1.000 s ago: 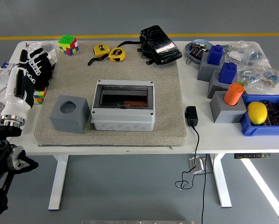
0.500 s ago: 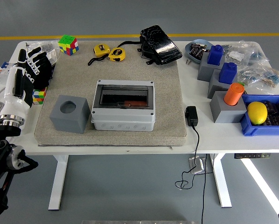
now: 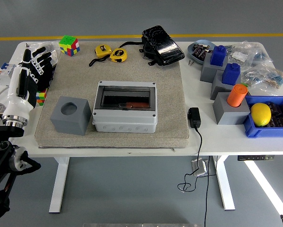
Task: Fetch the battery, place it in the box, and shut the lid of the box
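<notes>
One hand (image 3: pixel 30 71) is in view — the left, raised over the table's left edge with fingers spread wide and holding nothing. Inside the grey enclosure box (image 3: pixel 126 112) on the mat (image 3: pixel 172 94), a reddish battery-like object (image 3: pixel 134 105) shows through the clear lid (image 3: pixel 126 98), which appears already down. Best, I judge, to press the lid's front edge evenly — confirming the latch seats.
</notes>
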`<control>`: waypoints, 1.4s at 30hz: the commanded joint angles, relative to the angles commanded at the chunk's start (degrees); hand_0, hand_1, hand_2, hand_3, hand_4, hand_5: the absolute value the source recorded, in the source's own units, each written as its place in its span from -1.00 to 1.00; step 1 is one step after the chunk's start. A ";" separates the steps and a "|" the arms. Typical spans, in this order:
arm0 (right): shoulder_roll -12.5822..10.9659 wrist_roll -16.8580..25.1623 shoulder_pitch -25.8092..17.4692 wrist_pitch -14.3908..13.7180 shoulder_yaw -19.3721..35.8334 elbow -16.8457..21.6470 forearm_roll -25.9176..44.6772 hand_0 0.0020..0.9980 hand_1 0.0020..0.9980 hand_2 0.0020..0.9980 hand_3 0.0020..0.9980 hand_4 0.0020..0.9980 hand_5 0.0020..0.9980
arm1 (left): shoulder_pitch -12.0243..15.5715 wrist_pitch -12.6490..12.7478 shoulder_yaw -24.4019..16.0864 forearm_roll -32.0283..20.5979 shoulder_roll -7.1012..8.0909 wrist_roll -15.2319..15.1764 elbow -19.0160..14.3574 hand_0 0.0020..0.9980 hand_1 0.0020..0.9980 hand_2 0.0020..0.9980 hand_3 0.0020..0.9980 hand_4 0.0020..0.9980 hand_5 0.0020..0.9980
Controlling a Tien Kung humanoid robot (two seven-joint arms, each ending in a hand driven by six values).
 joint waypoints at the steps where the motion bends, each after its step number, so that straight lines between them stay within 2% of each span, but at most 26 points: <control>1: -0.02 -0.01 0.02 -0.01 -0.06 0.00 0.04 0.68 0.56 0.53 0.60 1.00 1.00 | 0.03 0.00 0.05 -0.01 0.03 0.00 0.00 0.61 0.62 0.52 0.55 1.00 0.93; 42: 0.02 -0.12 0.05 -0.12 0.21 0.00 0.06 0.68 0.56 0.53 0.60 1.00 1.00 | 0.05 -0.34 0.63 0.31 0.40 -0.49 -0.09 0.62 0.64 0.58 0.57 1.00 0.86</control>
